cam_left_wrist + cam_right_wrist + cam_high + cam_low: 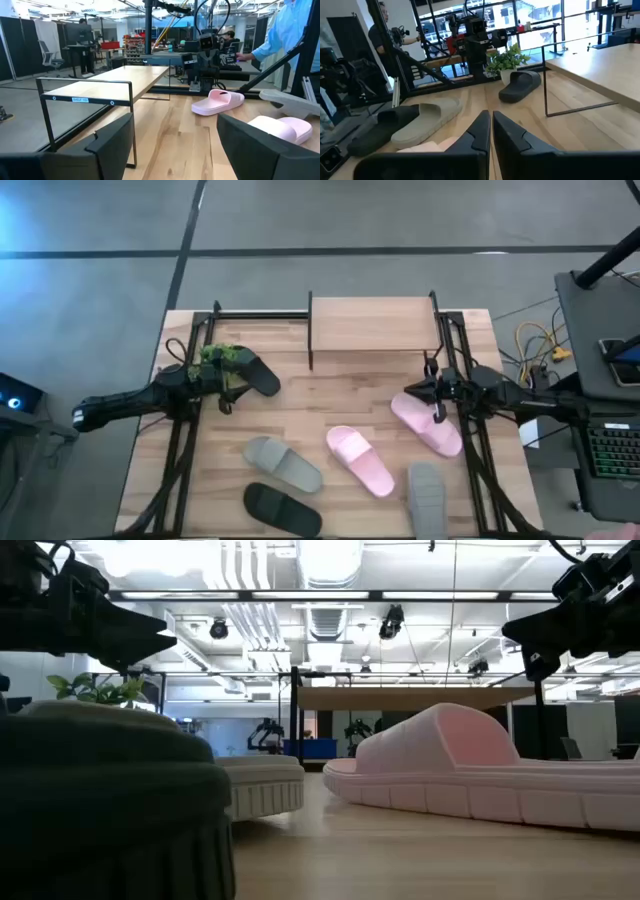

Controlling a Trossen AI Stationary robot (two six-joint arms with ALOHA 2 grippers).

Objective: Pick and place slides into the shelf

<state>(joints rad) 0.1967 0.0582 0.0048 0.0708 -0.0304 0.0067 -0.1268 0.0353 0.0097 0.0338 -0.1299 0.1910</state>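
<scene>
The shelf stands at the table's far middle, its plank top bare. Five slides lie flat on their soles: a black one beside the plant, a pink one at the right, a second pink one in the middle, a grey one, and a black one at the near edge; a sixth, a grey one at the near right, lies upside down. My left gripper is open and empty, hovering by the plant. My right gripper is shut and empty, above the far end of the right pink slide.
Black metal arm frames run along the table's left and right sides. A desk with a keyboard and cables stands off the table's right edge. A person in a blue sleeve is in the room beyond the table.
</scene>
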